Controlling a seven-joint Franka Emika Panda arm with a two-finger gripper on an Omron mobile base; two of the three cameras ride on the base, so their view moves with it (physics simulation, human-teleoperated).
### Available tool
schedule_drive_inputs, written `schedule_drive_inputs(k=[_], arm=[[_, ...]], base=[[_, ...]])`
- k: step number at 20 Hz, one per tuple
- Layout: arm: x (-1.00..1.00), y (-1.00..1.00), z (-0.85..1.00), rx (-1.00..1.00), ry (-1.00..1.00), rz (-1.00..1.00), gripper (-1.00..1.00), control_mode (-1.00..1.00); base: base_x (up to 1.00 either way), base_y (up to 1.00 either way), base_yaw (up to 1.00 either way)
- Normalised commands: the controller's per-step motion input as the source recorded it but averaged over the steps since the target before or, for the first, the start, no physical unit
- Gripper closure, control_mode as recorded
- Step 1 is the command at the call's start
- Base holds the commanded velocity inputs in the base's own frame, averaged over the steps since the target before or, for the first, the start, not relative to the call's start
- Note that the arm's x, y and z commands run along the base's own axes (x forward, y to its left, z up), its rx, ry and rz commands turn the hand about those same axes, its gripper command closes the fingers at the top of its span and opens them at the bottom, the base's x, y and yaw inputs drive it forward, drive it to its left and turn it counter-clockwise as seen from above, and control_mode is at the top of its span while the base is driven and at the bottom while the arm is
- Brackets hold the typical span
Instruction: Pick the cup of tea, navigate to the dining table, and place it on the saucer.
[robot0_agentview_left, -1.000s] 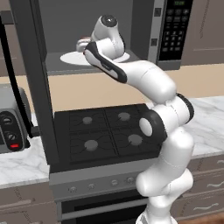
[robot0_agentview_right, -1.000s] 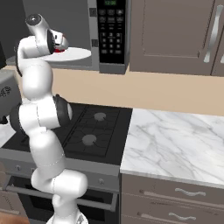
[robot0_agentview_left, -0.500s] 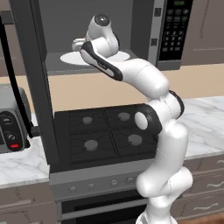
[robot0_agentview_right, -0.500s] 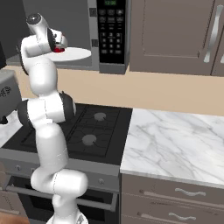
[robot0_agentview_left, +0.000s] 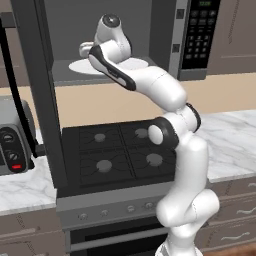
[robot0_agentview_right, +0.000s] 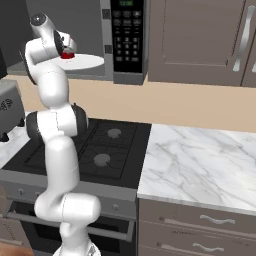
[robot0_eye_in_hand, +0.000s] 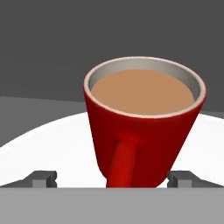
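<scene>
Tea fills the cup (robot0_eye_in_hand: 144, 120) nearly to the rim, so I judge it top-heavy with liquid and unforgiving of tilt; any roll of my wrist on the drive to the table could slop it over. The cup itself looks rigid and glossy, a tapered red body narrower at the base, so I expect smooth walls that could slide downward through a loose pinch. It is likely light apart from the tea.

It stands upright on a white turntable plate (robot0_eye_in_hand: 52, 144) inside the open microwave (robot0_agentview_left: 115, 45), above the stove (robot0_agentview_left: 122, 155). In the right base view I see the cup (robot0_agentview_right: 67, 54) as a red spot just beside my wrist.

My hand (robot0_eye_in_hand: 112, 178) is spread wide, holding nothing, with one fingertip on each side of the cup's lower body and the handle pointing straight back at me between them. Whether the pads already touch the walls I cannot tell.

I would close on the body across its width, a little higher than the base where the taper gives more to bear on, leaving the handle free between the fingers. The handle is too thin and would let the cup swing. Risk: clipping the microwave frame on the way out.
</scene>
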Motion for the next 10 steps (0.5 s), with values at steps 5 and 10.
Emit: schedule_drive_inputs(k=[5,10], arm=[[0.00,0.00,0.00,0.00,0.00,0.00,-1.00,-1.00],[-0.02,0.00,-0.07,0.00,-0.02,0.00,-1.00,-1.00]], base=[[0.00,0.00,0.00],[0.00,0.00,0.00]])
